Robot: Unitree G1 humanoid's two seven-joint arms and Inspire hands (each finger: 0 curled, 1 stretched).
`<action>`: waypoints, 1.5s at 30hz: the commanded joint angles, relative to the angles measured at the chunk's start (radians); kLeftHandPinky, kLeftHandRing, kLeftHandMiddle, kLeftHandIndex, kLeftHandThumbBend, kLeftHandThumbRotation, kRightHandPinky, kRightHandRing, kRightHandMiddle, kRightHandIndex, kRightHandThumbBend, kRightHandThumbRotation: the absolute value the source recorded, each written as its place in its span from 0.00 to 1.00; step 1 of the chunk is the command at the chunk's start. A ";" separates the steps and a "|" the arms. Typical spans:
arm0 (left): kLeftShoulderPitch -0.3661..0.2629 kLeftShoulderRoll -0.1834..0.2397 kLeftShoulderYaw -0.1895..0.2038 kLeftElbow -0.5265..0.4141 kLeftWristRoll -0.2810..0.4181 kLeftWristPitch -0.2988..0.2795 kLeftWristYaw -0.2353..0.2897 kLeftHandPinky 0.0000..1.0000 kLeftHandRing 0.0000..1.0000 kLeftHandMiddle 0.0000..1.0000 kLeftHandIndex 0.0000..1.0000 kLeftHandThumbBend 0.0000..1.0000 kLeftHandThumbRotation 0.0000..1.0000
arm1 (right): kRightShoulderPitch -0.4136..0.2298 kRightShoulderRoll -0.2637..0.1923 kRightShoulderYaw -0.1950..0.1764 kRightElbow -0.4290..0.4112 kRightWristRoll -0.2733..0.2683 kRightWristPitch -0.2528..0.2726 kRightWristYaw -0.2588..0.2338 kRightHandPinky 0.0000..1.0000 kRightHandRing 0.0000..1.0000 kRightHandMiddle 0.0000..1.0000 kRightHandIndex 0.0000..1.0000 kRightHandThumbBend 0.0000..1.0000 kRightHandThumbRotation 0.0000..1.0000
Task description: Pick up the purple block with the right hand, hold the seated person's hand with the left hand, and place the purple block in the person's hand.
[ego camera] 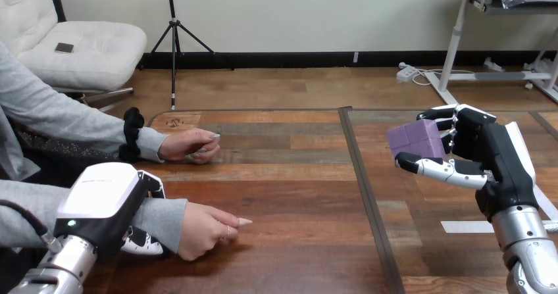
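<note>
right hand (487, 150) is clutching the purple block (414, 140), fingers and thumb curled round it, near the right edge of the table (296, 195) | left hand (108, 202) is clasping the person's wrist (163, 220) by the front-left corner, fingers curling beneath

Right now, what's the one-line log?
right hand: holding block, off table | left hand: fingers round wrist | person's hand: on table, no block yet

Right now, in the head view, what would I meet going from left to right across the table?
The robot's left hand, the person's near hand, the purple block, the robot's right hand gripping that block.
</note>
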 commanded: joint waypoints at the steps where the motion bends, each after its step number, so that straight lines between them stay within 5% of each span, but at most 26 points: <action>1: -0.042 0.016 0.054 -0.052 -0.034 -0.022 0.063 0.20 0.27 0.31 0.32 0.83 0.00 | -0.040 0.023 -0.022 -0.046 0.023 -0.019 0.008 0.32 0.35 0.41 0.43 0.84 0.00; 9: -0.037 0.021 0.080 -0.119 -0.079 -0.026 0.034 0.19 0.26 0.30 0.32 0.80 0.00 | -0.039 0.038 -0.019 -0.043 0.025 -0.029 0.006 0.32 0.35 0.41 0.43 0.84 0.00; 18: -0.039 0.013 0.104 -0.179 -0.084 -0.024 0.063 0.19 0.25 0.30 0.32 0.81 0.00 | -0.028 0.069 -0.009 -0.054 0.012 -0.036 -0.004 0.32 0.35 0.41 0.43 0.83 0.00; 36: -0.048 -0.021 0.129 -0.308 -0.131 0.005 0.026 0.18 0.24 0.30 0.30 0.75 0.00 | 0.004 0.197 0.021 -0.110 0.026 0.001 -0.012 0.31 0.36 0.41 0.43 0.80 0.00; 45: -0.082 -0.085 0.129 -0.351 -0.116 -0.006 0.075 0.18 0.24 0.30 0.31 0.77 0.00 | 0.015 0.300 0.060 -0.129 0.003 0.011 -0.046 0.31 0.36 0.41 0.43 0.81 0.00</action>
